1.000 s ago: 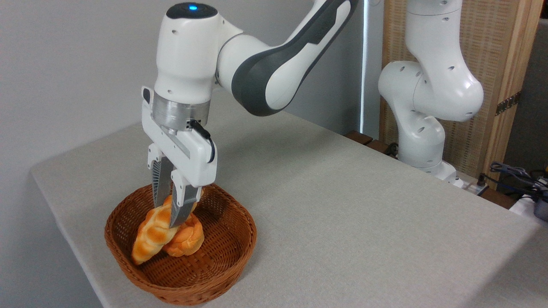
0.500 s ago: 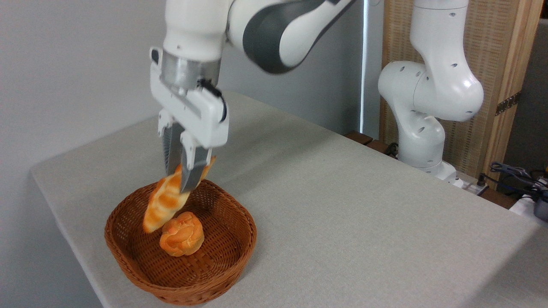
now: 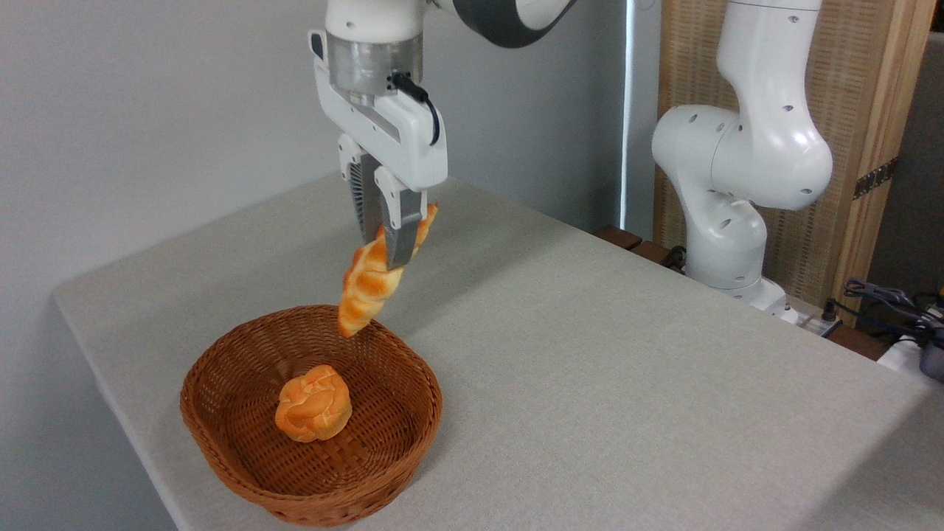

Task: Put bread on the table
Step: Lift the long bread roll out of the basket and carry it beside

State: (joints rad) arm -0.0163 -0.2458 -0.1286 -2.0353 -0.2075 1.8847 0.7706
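Observation:
The long braided golden-orange bread [image 3: 366, 284] hangs in the air, tilted steeply with its lower tip just above the back rim of the brown wicker basket [image 3: 243, 464]. My gripper [image 3: 385, 249] is shut on the loaf's upper part, fingers pointing down. The light grey-beige table [image 3: 590, 369] spreads out beneath and to the right.
A small round knotted orange bun [image 3: 313, 404] lies in the basket near the table's front left. The white arm base [image 3: 726, 243] stands at the table's far right edge. Cables [image 3: 892, 302] lie at the far right, before a wooden screen.
The gripper has risen and moved right with the bread, lifting it from inside the basket to above its back rim. The bun stays in the basket.

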